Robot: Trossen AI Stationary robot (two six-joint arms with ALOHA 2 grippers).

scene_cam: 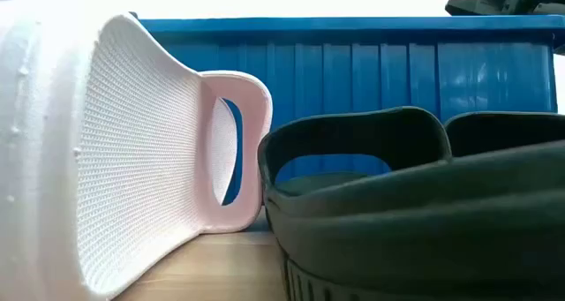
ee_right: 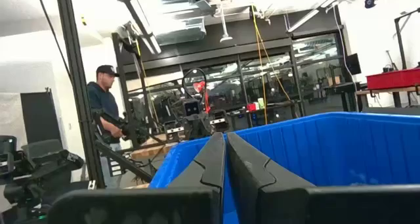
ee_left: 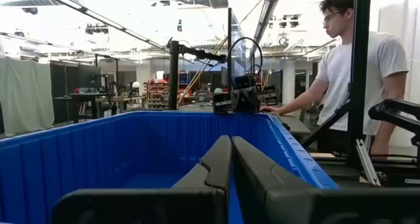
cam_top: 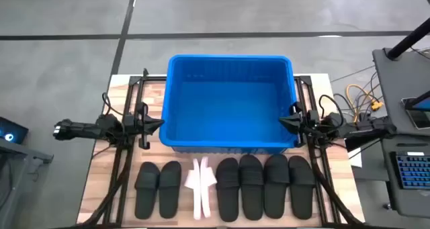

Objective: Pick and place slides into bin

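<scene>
The bin (cam_top: 230, 103), bright blue with ribbed walls, sits at the far middle of the wooden bench (cam_top: 111, 163), nothing visible inside. Along the near edge lie the slides: 2 black ones (cam_top: 158, 188) at left, a pale pink pair (cam_top: 201, 186) tipped on edge, then 4 black ones (cam_top: 265, 186) at right. The left pincer (cam_top: 160, 123) hovers clenched, holding nothing, at the bin's left wall; the right pincer (cam_top: 282, 120) hovers likewise at its right wall.

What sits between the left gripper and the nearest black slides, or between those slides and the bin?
Nothing visible. The left gripper sits shut beside the bin; the black slides lie on bare table just below it, and the bin is empty.
</scene>
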